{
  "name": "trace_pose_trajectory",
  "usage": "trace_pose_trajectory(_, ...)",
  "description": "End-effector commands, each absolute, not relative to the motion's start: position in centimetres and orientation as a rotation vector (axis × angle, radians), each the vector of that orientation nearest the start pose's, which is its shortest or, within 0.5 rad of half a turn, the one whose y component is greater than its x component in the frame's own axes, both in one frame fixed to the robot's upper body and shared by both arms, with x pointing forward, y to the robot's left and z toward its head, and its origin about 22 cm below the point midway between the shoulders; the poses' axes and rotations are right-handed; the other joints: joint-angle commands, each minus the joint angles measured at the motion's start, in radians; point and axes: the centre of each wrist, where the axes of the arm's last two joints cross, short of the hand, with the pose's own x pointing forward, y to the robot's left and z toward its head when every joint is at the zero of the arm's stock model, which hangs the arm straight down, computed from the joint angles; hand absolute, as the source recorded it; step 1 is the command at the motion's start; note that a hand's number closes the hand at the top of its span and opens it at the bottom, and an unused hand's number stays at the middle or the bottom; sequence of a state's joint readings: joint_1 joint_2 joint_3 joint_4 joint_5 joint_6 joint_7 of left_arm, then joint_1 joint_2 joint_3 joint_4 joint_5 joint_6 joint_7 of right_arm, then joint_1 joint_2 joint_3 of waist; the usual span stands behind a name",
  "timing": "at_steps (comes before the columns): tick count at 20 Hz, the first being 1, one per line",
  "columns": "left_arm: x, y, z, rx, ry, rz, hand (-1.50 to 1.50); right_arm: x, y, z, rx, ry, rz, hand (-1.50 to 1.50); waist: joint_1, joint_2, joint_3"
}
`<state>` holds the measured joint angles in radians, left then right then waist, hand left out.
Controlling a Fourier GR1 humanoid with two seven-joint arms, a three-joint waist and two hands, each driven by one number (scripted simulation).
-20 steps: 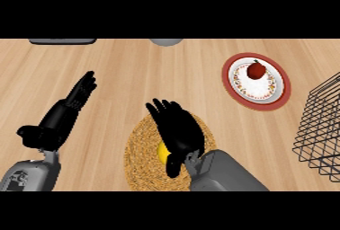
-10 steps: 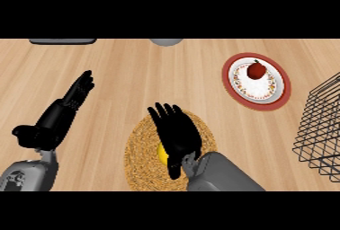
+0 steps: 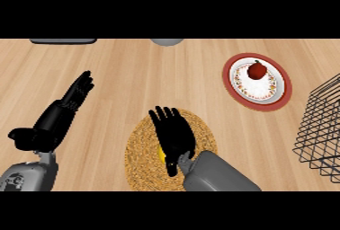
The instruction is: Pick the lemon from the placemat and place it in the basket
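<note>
In the head view, the right hand [image 3: 174, 134] is hovering over the placemat [image 3: 143, 152] with its fingers straight and spread, gripping nothing; the lemon [image 3: 162, 153] is lying under its palm, on the mat, showing only as a yellow sliver at the hand's left edge. So the pick is not yet made, I judge: the fingers must close round the fruit, lift it, and carry it right to the basket [image 3: 324, 130], which is standing well apart at the right edge. The left hand [image 3: 66, 108] is resting open at the left, fingers up. The wooden counter [image 3: 133, 76] is also bearing a plate [image 3: 282, 92] with a red fruit [image 3: 257, 70] on it, near the basket.
</note>
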<state>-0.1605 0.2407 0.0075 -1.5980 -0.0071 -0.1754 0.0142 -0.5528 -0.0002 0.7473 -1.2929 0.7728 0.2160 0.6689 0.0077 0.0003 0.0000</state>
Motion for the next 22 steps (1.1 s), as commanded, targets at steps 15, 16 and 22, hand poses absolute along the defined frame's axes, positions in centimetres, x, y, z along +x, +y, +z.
trace_pose_trajectory(15, 29.5, 25.7, 6.8, 0.029, -1.687, -0.389, 0.0, 28.1, -1.2, 0.9, -0.562, -1.049, 1.528, -1.5, 0.007, 0.001, 0.0)
trace_pose_trajectory(16, 28.2, 27.0, 7.3, 0.034, -1.689, -0.407, 0.0, 28.2, -2.4, 0.0, -0.521, -1.037, 1.552, 1.5, 0.003, 0.0, 0.0)
trace_pose_trajectory(22, 28.1, 26.1, 4.8, 0.039, -1.694, -0.393, 0.0, 28.0, -2.3, -0.6, -0.526, -1.034, 1.621, 1.5, -0.001, 0.0, 0.0)
